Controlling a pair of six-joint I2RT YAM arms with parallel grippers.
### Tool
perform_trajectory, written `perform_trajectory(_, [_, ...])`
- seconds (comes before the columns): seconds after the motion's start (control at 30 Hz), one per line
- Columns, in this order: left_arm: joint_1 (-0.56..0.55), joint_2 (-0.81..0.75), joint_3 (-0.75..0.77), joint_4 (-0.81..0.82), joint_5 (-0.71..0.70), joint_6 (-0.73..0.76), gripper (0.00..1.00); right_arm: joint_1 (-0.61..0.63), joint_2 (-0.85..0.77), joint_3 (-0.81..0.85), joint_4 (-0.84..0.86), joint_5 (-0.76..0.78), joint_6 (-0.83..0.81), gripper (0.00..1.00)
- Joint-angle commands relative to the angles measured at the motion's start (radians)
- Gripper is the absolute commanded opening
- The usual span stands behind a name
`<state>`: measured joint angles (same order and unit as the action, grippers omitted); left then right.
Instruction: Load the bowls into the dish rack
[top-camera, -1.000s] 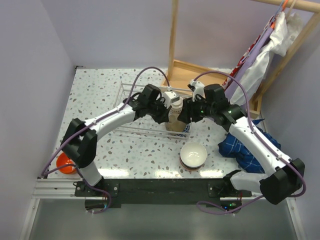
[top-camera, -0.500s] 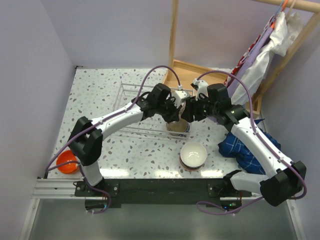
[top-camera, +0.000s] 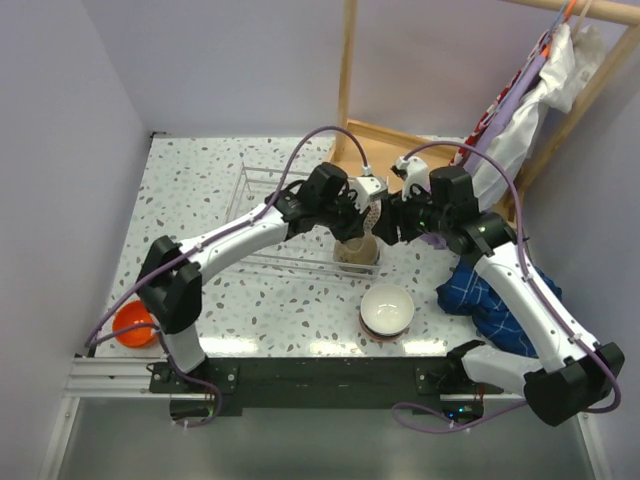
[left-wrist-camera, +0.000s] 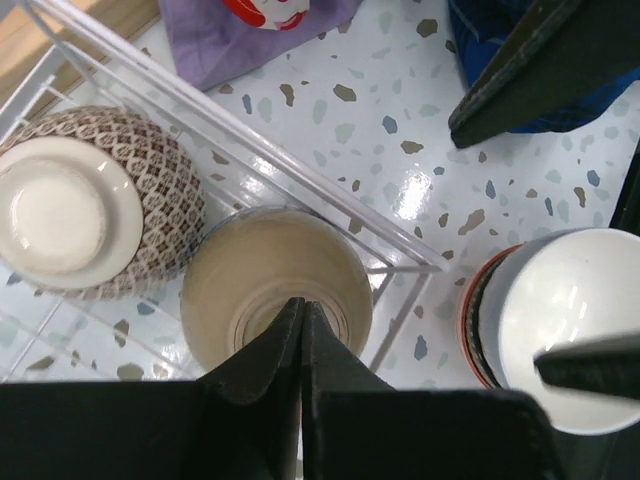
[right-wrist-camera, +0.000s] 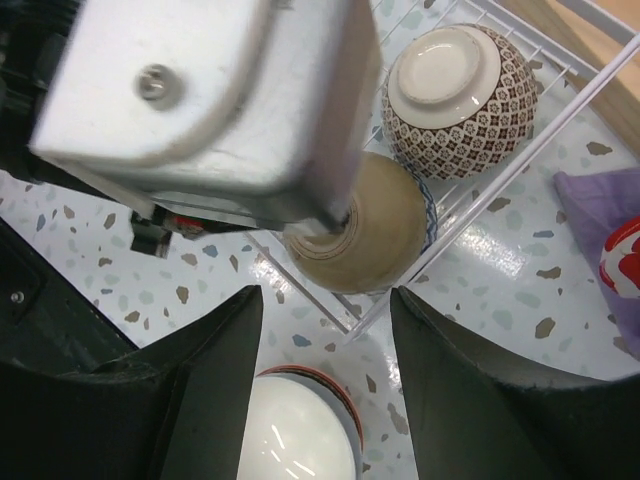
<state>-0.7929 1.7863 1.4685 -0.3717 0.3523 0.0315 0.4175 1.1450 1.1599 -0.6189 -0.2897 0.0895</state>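
A: Where were the bowls?
B: The tan bowl (left-wrist-camera: 275, 280) lay upturned in the near right corner of the dish rack (left-wrist-camera: 300, 180), just beside the brown-patterned bowl (left-wrist-camera: 150, 190), also upturned. The white bowl (top-camera: 387, 308) stood on the worktop (top-camera: 200, 180) outside the rack, and the orange bowl (top-camera: 132, 325) sat at the near left corner.
A: And the jaws?
B: Left jaws clenched on nothing, tips over the tan bowl's foot; right jaws released and empty, by that rack corner
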Motion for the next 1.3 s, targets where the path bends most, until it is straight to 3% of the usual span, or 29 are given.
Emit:
perform_trajectory(0.0, [0.033, -0.2, 0.018, -0.088, -0.07, 0.096, 0.22, -0.003, -0.07, 0.064, -0.08, -0.104, -0.207, 0.58])
perform_trajectory(0.1, [0.096, -0.341, -0.069, -0.128, -0.114, 0.143, 0.5, -0.003, -0.094, 0.063, -0.156, -0.147, -0.319, 0.59])
perform_trajectory(0.13, [0.122, -0.408, -0.092, -0.14, -0.124, 0.156, 0.54, -0.003, -0.096, 0.061, -0.175, -0.164, -0.339, 0.59])
perform_trajectory(0.2, [0.217, -0.47, -0.143, -0.2, -0.159, 0.168, 0.61, -0.003, -0.097, 0.064, -0.217, -0.163, -0.378, 0.59])
perform_trajectory(0.37, [0.322, -0.703, -0.263, -0.378, -0.382, 0.24, 0.66, 0.001, -0.076, 0.089, -0.263, -0.152, -0.471, 0.59])
perform_trajectory(0.43, [0.382, -0.798, -0.324, -0.432, -0.433, 0.245, 0.67, 0.003, -0.045, 0.122, -0.275, -0.147, -0.485, 0.6])
perform_trajectory(0.6, [0.463, -0.883, -0.463, -0.716, -0.556, 0.272, 0.57, 0.004, 0.038, 0.208, -0.286, -0.135, -0.478, 0.6])
perform_trajectory(0.77, [0.512, -1.016, -0.638, -0.799, -0.64, 0.277, 0.63, 0.007, 0.097, 0.261, -0.272, -0.164, -0.435, 0.61])
perform_trajectory(1.07, [0.661, -0.976, -0.795, -0.713, -0.662, 0.297, 0.67, 0.021, 0.245, 0.423, -0.382, -0.203, -0.413, 0.61])
perform_trajectory(1.27, [0.866, -0.889, -0.847, -0.586, -0.603, 0.404, 0.65, 0.023, 0.298, 0.497, -0.461, -0.213, -0.454, 0.62])
